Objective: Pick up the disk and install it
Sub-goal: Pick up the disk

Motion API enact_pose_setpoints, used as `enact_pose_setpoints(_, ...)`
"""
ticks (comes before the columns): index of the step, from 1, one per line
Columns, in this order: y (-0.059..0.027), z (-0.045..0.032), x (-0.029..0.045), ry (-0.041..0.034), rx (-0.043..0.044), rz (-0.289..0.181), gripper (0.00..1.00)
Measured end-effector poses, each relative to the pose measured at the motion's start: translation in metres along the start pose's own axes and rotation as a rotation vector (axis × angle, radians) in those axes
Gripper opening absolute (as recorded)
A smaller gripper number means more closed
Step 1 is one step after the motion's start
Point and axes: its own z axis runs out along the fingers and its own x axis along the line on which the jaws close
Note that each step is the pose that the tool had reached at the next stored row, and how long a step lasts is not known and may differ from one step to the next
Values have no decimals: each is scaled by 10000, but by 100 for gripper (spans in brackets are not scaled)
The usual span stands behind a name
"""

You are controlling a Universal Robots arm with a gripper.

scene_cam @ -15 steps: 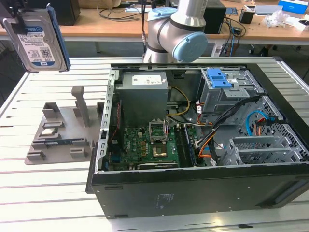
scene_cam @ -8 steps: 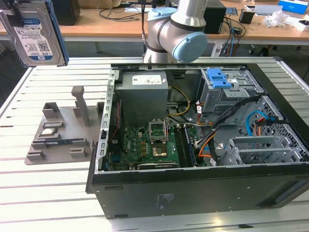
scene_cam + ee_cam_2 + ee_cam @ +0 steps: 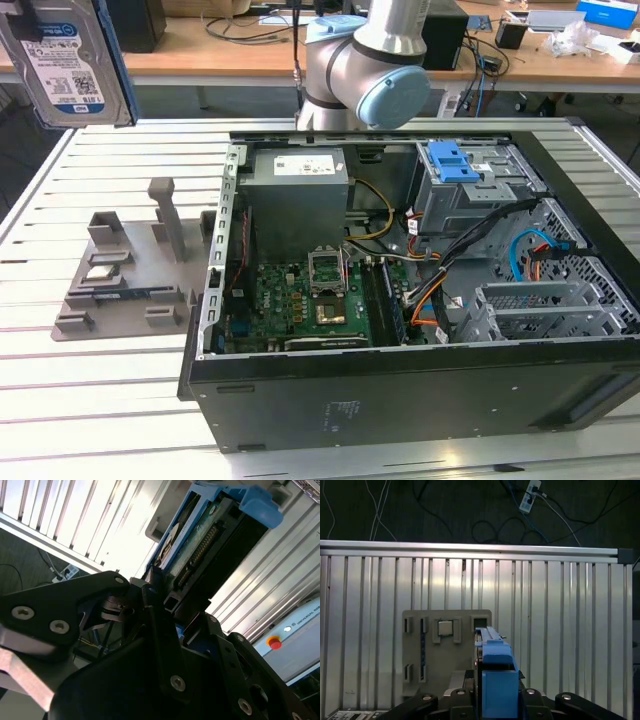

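The disk (image 3: 62, 58), silver with a blue-and-white label and a blue carrier frame, hangs high in the air at the exterior view's upper left, above the slatted table. In the second wrist view, my gripper (image 3: 161, 599) has its black fingers (image 3: 150, 605) shut on the disk (image 3: 200, 535), whose connector edge faces the camera. In the first wrist view the disk (image 3: 496, 677) stands edge-on between the gripper (image 3: 497, 702) fingers, above the grey fixture (image 3: 445, 645).
The open computer case (image 3: 400, 400) lies on the table at the exterior view's right, with a metal drive cage and blue clip (image 3: 452, 160), a grey power supply (image 3: 297, 200) and a motherboard (image 3: 310, 300). The grey fixture (image 3: 130, 270) stands to its left. The arm's base (image 3: 370, 60) rises behind the case.
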Motion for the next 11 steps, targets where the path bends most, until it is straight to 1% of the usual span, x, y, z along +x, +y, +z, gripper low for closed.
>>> enact_pose_setpoints(7,5,-114,-3,0,0,0,37)
enact_pose_setpoints(11,6,-127,-3,-2,1,0,37)
